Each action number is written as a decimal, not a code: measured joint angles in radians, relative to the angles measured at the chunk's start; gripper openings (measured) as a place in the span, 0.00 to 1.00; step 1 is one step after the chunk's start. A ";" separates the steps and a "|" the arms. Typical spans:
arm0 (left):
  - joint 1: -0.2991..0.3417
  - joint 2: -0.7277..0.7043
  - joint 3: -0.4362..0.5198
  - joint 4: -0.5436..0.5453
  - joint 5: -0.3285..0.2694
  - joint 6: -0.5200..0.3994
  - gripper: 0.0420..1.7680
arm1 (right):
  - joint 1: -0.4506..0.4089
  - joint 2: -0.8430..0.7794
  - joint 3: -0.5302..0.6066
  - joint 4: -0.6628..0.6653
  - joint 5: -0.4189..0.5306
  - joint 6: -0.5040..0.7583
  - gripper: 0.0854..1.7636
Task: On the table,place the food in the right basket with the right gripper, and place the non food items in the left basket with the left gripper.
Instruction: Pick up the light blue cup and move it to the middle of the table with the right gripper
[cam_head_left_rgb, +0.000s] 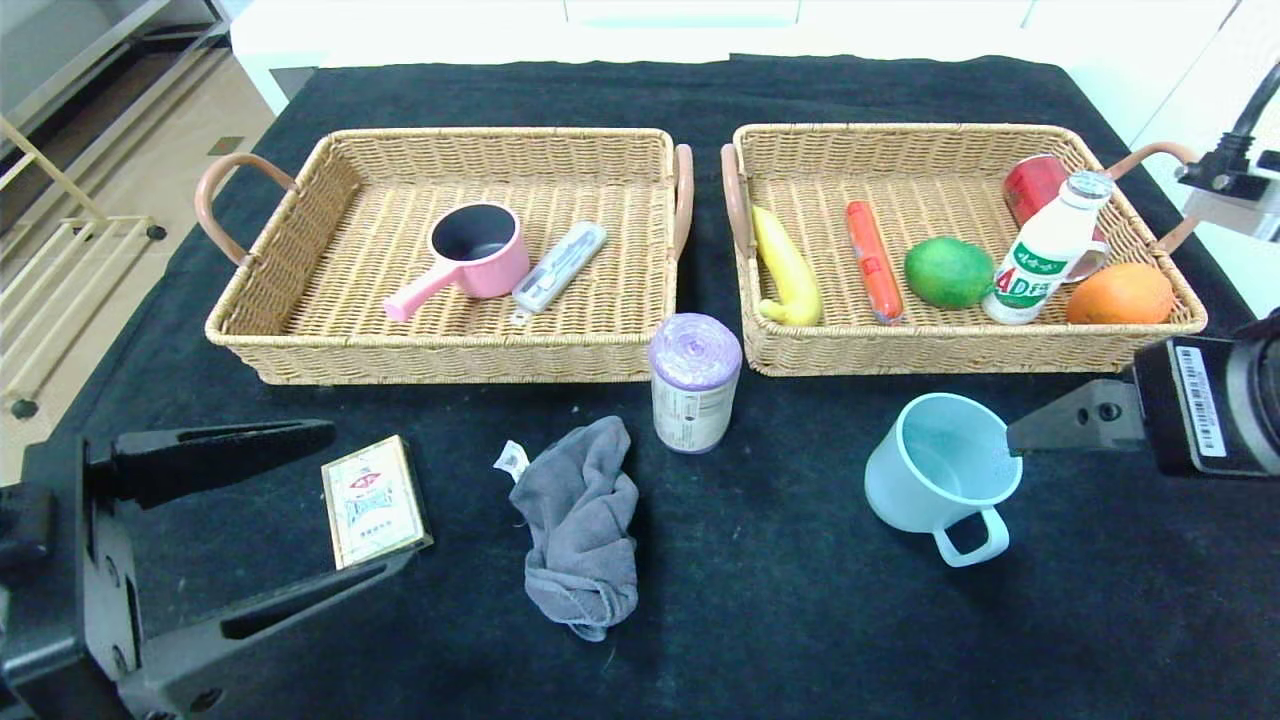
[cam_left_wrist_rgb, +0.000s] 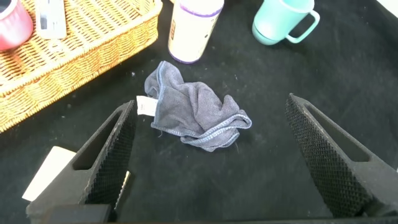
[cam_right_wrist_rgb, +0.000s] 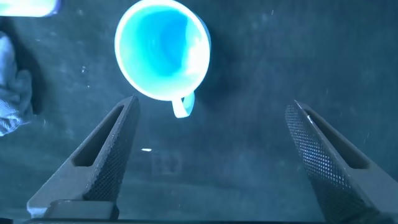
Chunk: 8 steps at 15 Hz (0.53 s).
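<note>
The left gripper (cam_head_left_rgb: 345, 500) hovers low over the black desk (cam_head_left_rgb: 800, 620), jaws spread wide near a small card box (cam_head_left_rgb: 375, 500). Behind it, the left basket (cam_head_left_rgb: 300, 340) holds a pink saucepan (cam_head_left_rgb: 470, 258) and a grey cutlery case (cam_head_left_rgb: 558, 267). A crumpled grey cloth (cam_head_left_rgb: 583, 525) lies on the desk near the front, with a purple-topped roll (cam_head_left_rgb: 694, 382) standing upright behind it, between the two baskets. The right basket (cam_head_left_rgb: 960, 350) holds a banana (cam_head_left_rgb: 787, 268), sausage (cam_head_left_rgb: 873, 262), green fruit (cam_head_left_rgb: 947, 271), red can (cam_head_left_rgb: 1032, 185), drink bottle (cam_head_left_rgb: 1045, 250) and orange (cam_head_left_rgb: 1120, 294). A pale blue mug (cam_head_left_rgb: 943, 475) sits in front of it, the right gripper (cam_right_wrist_rgb: 208, 155) beside it, jaws apart and empty.
</note>
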 joint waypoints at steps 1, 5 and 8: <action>0.000 -0.001 -0.001 0.000 0.000 0.000 0.97 | -0.001 0.009 0.003 0.002 0.001 0.010 0.96; 0.000 -0.001 -0.001 0.000 0.000 0.000 0.97 | -0.018 0.053 0.023 0.001 0.012 0.017 0.96; 0.001 -0.001 -0.001 -0.002 0.000 0.000 0.97 | -0.047 0.078 0.026 -0.001 0.066 0.025 0.96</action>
